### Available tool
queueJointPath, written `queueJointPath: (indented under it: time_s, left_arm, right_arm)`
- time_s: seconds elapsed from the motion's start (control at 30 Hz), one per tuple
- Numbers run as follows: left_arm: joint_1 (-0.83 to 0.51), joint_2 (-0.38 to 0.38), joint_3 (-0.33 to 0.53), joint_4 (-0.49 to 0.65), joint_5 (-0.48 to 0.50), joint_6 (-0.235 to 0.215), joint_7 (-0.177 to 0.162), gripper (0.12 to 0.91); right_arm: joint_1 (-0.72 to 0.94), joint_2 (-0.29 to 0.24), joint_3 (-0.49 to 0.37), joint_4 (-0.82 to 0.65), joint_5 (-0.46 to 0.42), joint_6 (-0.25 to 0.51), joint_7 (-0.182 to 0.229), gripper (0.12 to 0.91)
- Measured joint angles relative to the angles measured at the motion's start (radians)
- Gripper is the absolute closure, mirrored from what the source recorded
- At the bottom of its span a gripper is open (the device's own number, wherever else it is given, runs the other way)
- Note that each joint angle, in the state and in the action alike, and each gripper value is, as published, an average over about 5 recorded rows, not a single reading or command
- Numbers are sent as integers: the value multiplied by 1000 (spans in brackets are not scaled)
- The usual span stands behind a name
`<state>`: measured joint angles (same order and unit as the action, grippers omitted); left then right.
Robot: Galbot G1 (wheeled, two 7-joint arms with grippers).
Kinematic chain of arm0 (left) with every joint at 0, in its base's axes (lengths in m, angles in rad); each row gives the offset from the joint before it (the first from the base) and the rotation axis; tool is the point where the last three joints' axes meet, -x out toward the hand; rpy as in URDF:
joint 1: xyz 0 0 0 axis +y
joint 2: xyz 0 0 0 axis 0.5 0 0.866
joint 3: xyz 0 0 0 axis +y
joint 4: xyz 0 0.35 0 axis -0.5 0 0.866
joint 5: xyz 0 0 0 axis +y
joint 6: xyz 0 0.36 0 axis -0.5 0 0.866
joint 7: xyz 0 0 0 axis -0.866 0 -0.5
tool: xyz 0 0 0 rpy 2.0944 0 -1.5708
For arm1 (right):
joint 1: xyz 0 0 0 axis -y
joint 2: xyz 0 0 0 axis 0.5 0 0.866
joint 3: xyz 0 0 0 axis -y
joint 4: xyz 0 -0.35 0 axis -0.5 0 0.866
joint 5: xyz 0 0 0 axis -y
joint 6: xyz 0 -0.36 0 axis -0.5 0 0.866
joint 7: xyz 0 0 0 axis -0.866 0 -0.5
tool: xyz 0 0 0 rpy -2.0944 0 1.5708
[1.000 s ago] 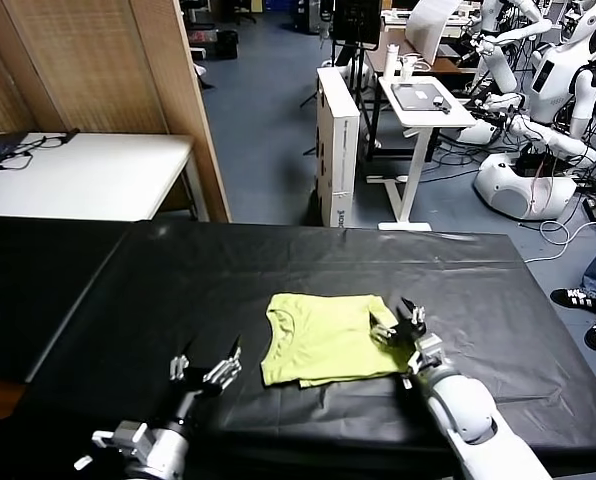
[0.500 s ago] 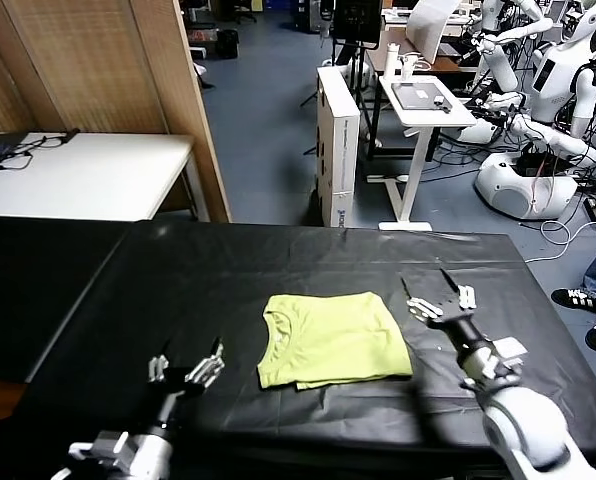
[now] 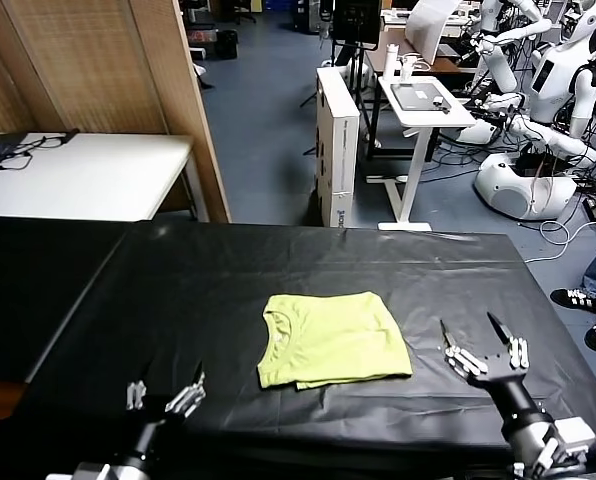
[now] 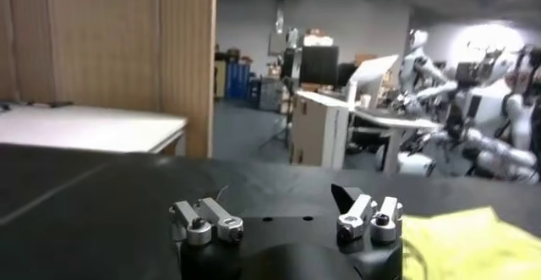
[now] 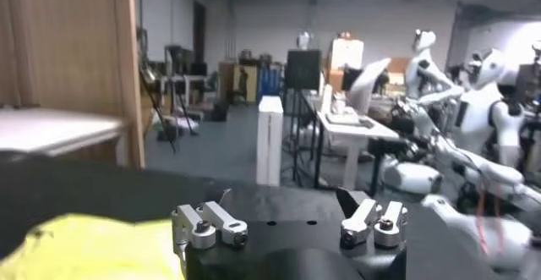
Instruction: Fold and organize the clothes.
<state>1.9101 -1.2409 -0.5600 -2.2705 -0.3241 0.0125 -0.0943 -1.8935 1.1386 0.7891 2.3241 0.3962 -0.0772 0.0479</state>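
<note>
The lime yellow-green T-shirt [image 3: 333, 339] lies folded into a rough rectangle on the black table cover [image 3: 278, 270], neck opening toward its left edge. My left gripper [image 3: 165, 389] is open and empty near the table's front edge, left of the shirt. My right gripper [image 3: 483, 345] is open and empty, to the right of the shirt and apart from it. The shirt shows at the edge of the left wrist view [image 4: 465, 239] and of the right wrist view [image 5: 93, 244]. Both wrist views show empty spread jaws over black cloth.
A white table [image 3: 88, 175] stands at the back left beside a wooden partition [image 3: 108, 70]. Beyond the table's far edge stand a white desk [image 3: 423, 100], a white box [image 3: 338, 140] and other robots [image 3: 548, 90].
My right gripper moved up and away from the shirt's right edge, to the right. My left gripper drew back toward the front edge. The shirt stayed folded.
</note>
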Motion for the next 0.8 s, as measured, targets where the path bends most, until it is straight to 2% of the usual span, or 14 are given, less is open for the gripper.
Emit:
queueJointPath:
  time_s: [0.3, 0.8]
  left_arm:
    - [-11, 8, 22, 11, -14, 29, -22, 123]
    - [26, 9, 12, 9, 7, 37, -9, 123]
  right_arm:
    - [-40, 32, -27, -7, -35, -8, 11, 118]
    - [-41, 58, -68, -15, -65, -33, 27, 118]
